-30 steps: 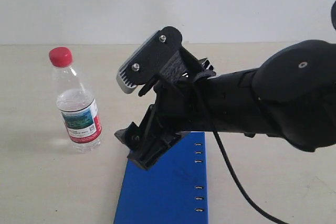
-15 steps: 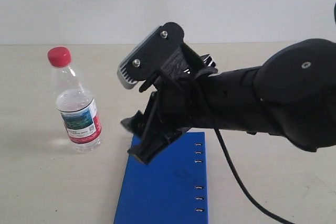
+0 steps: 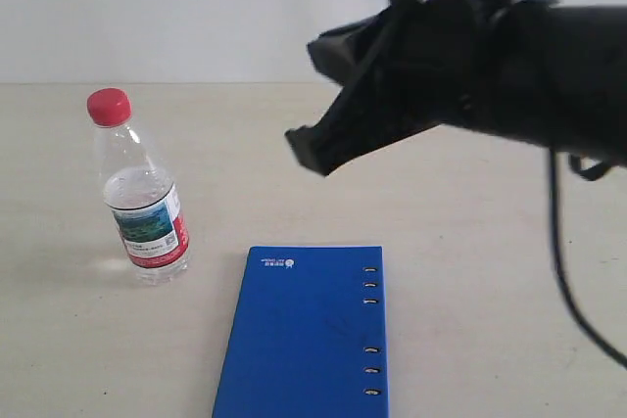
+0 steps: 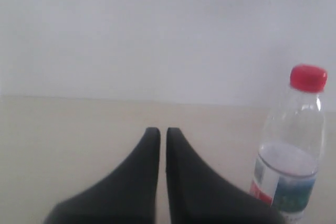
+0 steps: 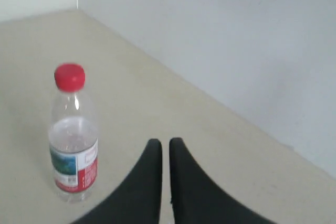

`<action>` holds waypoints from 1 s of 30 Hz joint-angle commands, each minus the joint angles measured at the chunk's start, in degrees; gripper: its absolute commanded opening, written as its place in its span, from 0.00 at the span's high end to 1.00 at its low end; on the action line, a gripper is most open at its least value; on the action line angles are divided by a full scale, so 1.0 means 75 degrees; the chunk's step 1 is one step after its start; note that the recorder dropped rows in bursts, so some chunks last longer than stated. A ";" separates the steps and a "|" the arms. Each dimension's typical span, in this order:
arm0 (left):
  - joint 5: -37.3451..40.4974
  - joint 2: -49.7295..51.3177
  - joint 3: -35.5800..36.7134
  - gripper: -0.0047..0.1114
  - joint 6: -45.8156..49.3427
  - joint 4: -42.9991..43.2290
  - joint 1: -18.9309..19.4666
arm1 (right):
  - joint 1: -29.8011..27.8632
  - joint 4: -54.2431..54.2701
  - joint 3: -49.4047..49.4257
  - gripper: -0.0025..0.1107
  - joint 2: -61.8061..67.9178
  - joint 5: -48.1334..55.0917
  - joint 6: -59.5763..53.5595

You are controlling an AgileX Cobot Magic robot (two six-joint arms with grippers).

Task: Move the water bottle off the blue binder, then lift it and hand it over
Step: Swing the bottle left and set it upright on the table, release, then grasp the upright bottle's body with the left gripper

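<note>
The water bottle [image 3: 143, 201], clear with a red cap and a red-and-white label, stands upright on the beige table, just left of the blue binder [image 3: 309, 335]. The binder lies flat with nothing on it, its ring slots along its right edge. My right gripper [image 3: 306, 144] hangs in the air above and behind the binder, shut and empty. In the right wrist view its gripper [image 5: 165, 141] points past the bottle [image 5: 72, 135]. My left gripper [image 4: 163, 129] is shut and empty, well above the table, with the bottle [image 4: 291, 150] off to its side. No left arm shows in the exterior view.
The beige table [image 3: 470, 271] runs back to a plain white wall [image 3: 196, 7]. The right arm's black body [image 3: 549, 66] fills the upper right of the exterior view, with a cable [image 3: 563, 271] hanging from it.
My right arm has risen and pulled back to the right, off the binder, uncovering the binder's top edge and logo. The bottle and binder have not moved.
</note>
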 commanded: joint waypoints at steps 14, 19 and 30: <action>-0.2852 0.1301 0.0027 0.72 -0.3581 0.1727 -0.1846 | 0.0025 0.0089 0.1658 0.96 -0.5327 -0.0009 0.1200; -0.4815 0.3317 0.0027 0.43 -0.4446 0.3380 -0.2248 | 0.0025 0.0089 0.1692 0.96 -0.5312 0.0045 0.1200; -0.7803 0.9506 -0.0839 0.29 -0.1843 0.3357 -0.2248 | 0.0025 0.0089 0.1692 0.96 -0.5312 0.0160 0.1200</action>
